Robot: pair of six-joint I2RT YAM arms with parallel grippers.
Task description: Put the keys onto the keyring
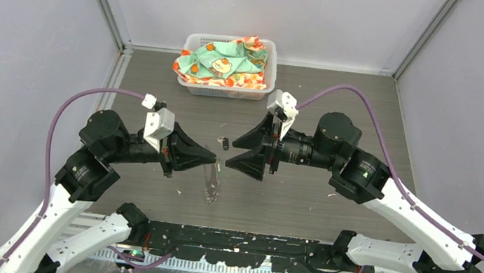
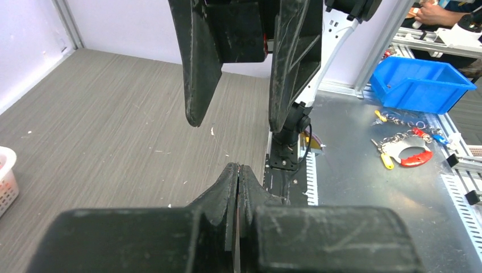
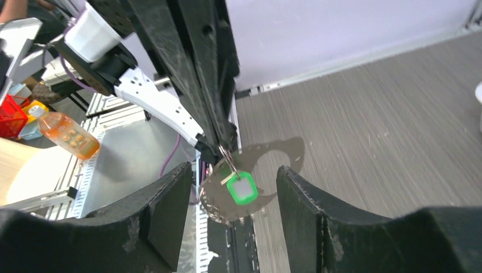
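Left hand [image 1: 212,156] pinched shut on the keyring [image 1: 211,186], which hangs off its tips over the counter [image 1: 328,211] with the green key [image 3: 241,189] dangling there, right hand [image 1: 231,154] spread wide just opposite, black key [image 1: 225,143] probably loose just beyond.

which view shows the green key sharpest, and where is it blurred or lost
Right wrist view: green key sharp and well lit, right hand dark in front. Top view: too small, a faint speck. Left wrist view: not visible.
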